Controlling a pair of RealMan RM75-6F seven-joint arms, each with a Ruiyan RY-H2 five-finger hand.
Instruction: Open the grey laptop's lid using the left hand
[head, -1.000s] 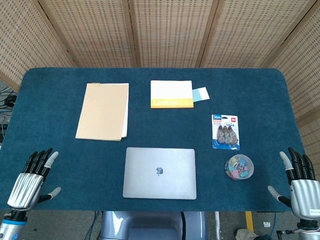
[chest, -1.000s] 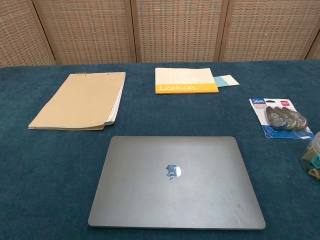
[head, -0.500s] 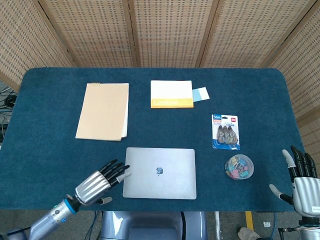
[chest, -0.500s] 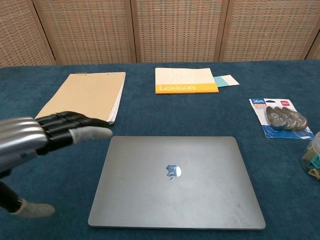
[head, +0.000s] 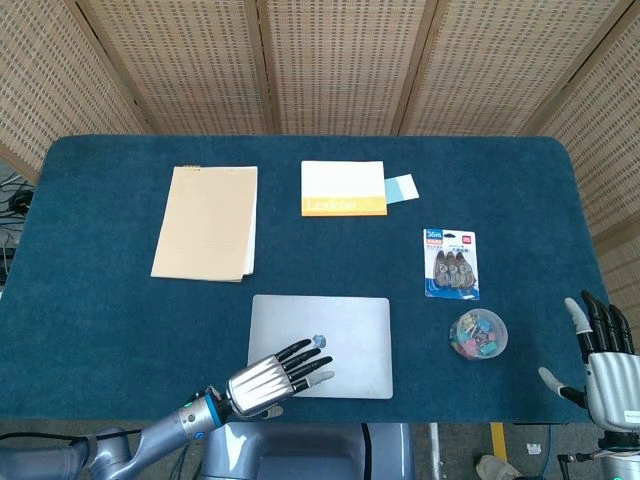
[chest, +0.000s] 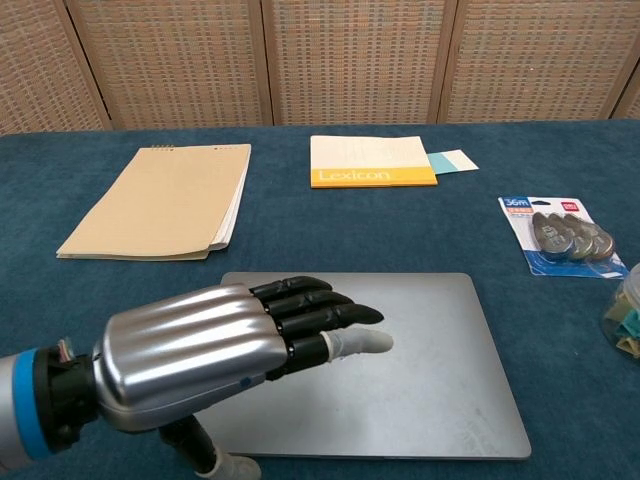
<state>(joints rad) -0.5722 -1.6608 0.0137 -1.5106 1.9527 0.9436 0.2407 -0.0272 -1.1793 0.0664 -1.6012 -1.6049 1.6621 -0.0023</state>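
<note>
1. In the head view, our left hand (head: 272, 375) has swung in from the table's left edge within a second and now hovers over the near left part of the grey laptop (head: 340, 330). Its fingers are extended and slightly apart, and it holds nothing. The laptop lies closed and flat near the front edge of the blue table (head: 100, 300), just where it lay before.
2. Also in the head view, our right hand (head: 603, 360) has barely shifted at the near right corner, with its fingers spread and empty, beside the tub of clips (head: 478, 333).
3. In the chest view, the left hand (chest: 230, 350) fills the foreground above the lid (chest: 440, 370). It does not touch the lid.
4. We judge the approach nearly done. The lid is still shut, and the fingers must yet find its front edge to lift it.
</note>
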